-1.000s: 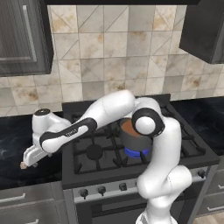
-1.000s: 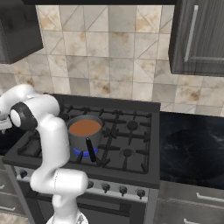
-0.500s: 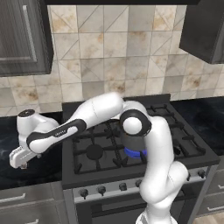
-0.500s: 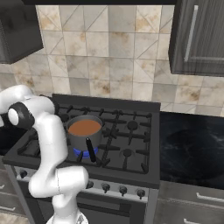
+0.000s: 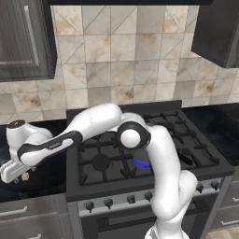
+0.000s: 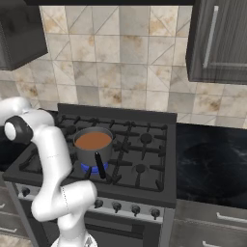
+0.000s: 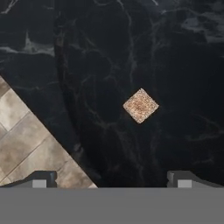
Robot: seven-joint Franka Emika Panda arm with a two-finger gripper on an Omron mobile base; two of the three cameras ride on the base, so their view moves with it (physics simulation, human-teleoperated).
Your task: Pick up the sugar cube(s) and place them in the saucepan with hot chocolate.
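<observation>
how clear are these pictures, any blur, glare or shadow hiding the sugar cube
Hand view: sugar cube sharp and speckled on the dark marble counter, no glare over it. Left base view: cube is a tiny soft speck beside the gripper. Right base view: evenly lit, saucepan slightly soft-edged.

- You had a black gas stove [image 6: 140, 144] with dark grates in front of you, a row of knobs [image 6: 135, 209] along its front edge.
- A blue flame [image 6: 89, 168] burned at one front burner.
- Black marble counter [image 6: 212, 164] ran to both sides of the stove.
- Beige tiled wall [image 5: 126, 60] stood behind, with dark cabinets [image 6: 219, 41] above.
</observation>
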